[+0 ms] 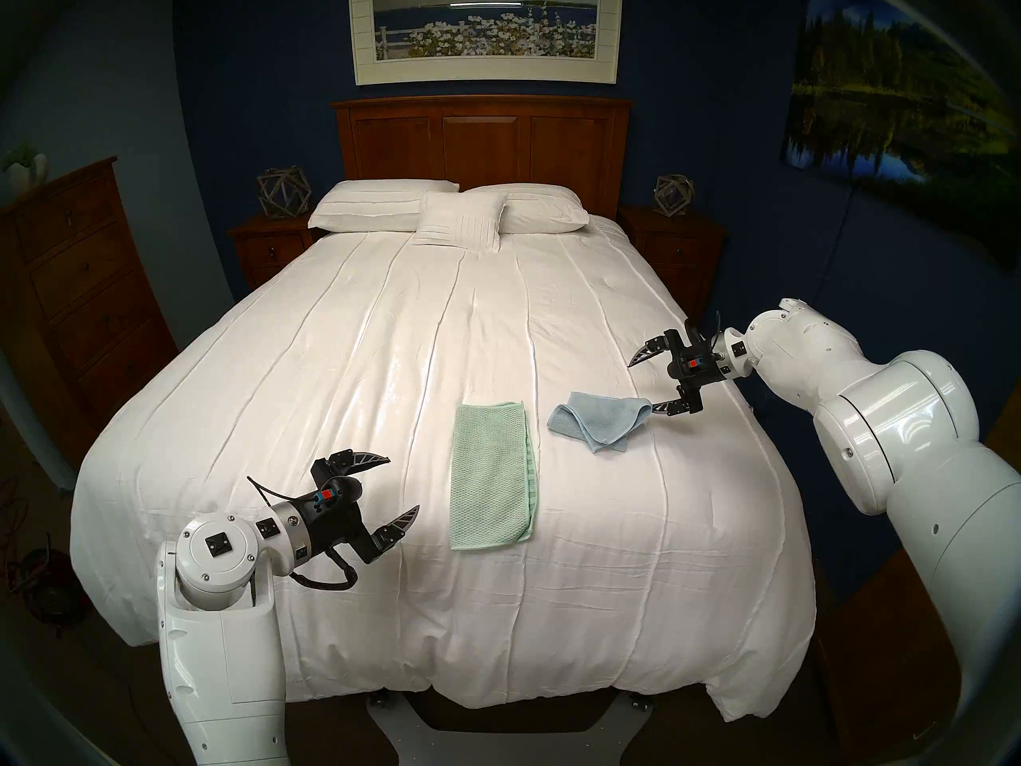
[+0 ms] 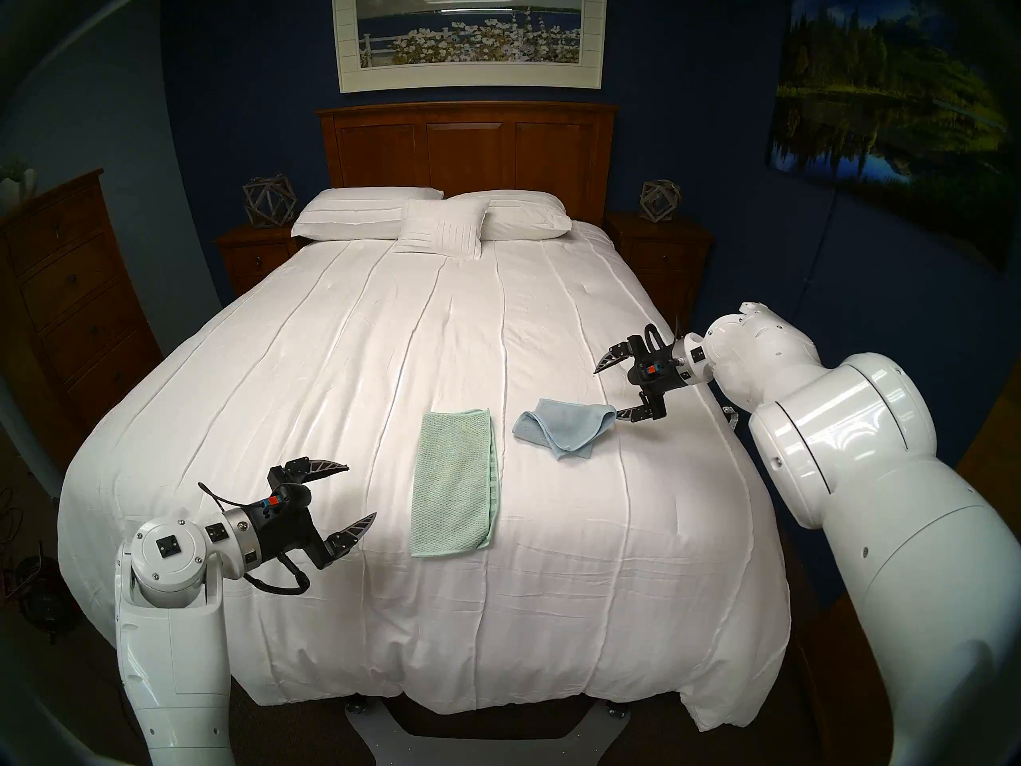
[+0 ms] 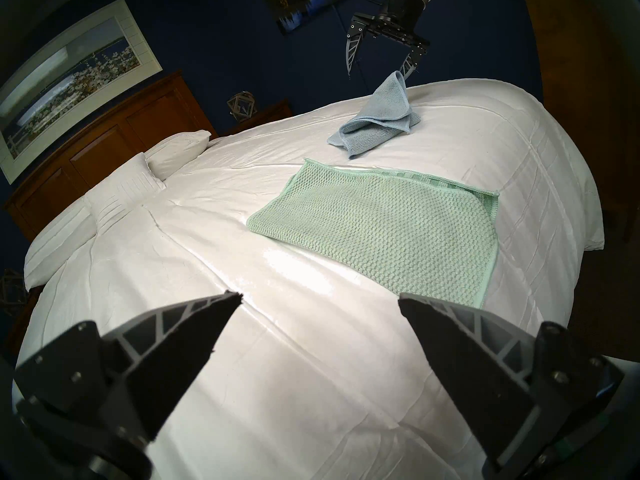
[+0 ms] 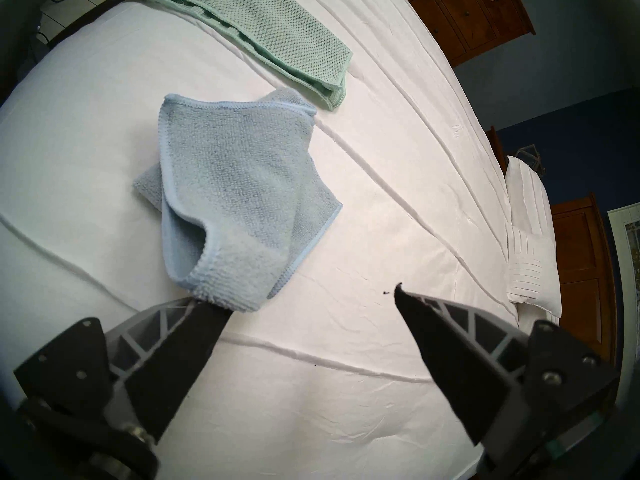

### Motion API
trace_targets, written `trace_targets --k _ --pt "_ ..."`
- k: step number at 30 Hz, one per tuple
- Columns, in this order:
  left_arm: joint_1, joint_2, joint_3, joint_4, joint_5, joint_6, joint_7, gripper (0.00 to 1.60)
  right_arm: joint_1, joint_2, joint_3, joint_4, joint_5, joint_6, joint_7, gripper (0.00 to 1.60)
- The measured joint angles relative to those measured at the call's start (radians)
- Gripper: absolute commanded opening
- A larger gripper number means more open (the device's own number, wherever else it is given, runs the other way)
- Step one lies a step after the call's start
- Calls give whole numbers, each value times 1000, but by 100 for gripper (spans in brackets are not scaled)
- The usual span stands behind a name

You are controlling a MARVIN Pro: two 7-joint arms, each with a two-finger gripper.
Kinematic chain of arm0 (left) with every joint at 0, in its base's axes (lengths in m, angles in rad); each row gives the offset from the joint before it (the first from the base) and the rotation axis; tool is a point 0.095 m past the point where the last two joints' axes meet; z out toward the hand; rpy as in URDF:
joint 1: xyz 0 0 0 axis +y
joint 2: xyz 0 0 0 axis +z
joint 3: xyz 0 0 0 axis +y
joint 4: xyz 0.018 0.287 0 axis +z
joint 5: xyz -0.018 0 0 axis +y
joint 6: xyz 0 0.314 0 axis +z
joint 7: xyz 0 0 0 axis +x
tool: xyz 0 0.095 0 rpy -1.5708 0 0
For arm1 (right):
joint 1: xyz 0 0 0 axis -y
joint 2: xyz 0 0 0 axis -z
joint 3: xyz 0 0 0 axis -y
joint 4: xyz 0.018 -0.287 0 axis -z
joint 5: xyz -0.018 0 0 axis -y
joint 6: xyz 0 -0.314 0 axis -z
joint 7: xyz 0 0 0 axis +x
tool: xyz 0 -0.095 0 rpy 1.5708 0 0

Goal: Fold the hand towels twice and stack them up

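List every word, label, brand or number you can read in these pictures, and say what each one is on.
None can be read.
Green towel and blue towel: no tag or print shows.
Framed picture and wall photo: scenery only, no lettering.
Left gripper and right gripper: small red and blue patches, no letters legible.

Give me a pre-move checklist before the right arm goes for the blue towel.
1. Right gripper open and empty: ok.
2. Left gripper open, clear of both towels: ok.
3. Blue towel flat for folding: not ok, crumpled with one corner raised.
4. Raised corner clear of the right gripper's lower finger: cannot tell.
5. Green towel folded twice: not ok, folded once into a long strip.
6. Towels stacked: not ok, apart on the bedspread.
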Motion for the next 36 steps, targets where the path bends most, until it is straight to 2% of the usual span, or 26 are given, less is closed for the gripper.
trace_targets --k 8,36 --pt "0 0 0 0 0 0 0 160 -32 11 -15 1 9 0 0 160" --pt "-2 -1 -1 2 2 -2 -1 160 -53 12 -42 -38 27 0 0 160"
